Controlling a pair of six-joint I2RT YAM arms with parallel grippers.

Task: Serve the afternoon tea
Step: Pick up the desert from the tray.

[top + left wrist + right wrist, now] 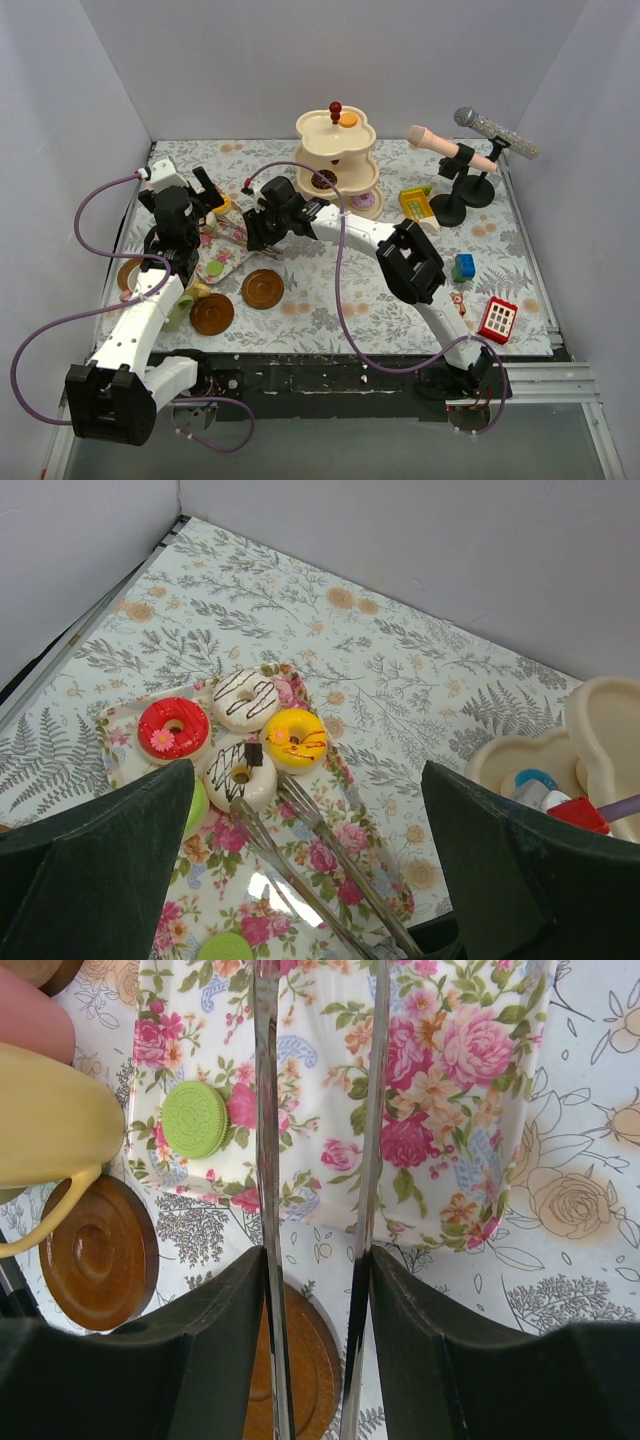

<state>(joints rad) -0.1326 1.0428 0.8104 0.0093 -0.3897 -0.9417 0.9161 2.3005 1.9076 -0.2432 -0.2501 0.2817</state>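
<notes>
The tongs are clamped in the right end effector; the left end effector is spread open. The donuts are judged light and soft, best pinched gently across the ring.

The tongs run off the top of the right wrist view, tips unseen. A saucer at lower centre sits mostly behind the jaws, and a yellow cup is cut by the left edge. From overhead, the tray lies largely under both arms. The left wrist view clips the stand at right and a green cookie at bottom.
</notes>
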